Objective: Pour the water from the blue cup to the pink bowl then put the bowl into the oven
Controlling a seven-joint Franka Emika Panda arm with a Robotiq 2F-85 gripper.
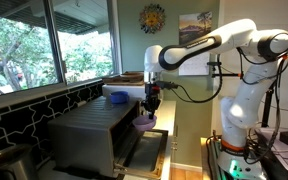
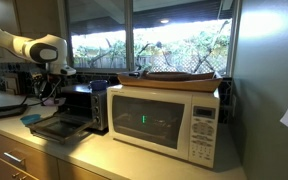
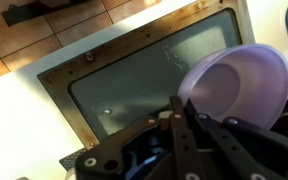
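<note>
One pincer (image 1: 151, 108) is clamped on one pink bowl (image 3: 239, 85) above one oven's (image 1: 92, 130) open door; one white microwave (image 2: 169, 120), panel lettering unreadable.

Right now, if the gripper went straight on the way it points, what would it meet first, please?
Probably the open oven door: the gripper, holding the pink bowl, points down at it, though depth is unclear.

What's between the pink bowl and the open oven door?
Nothing: in the wrist view the pink bowl, in the gripper, hangs over the bare oven door.
</note>
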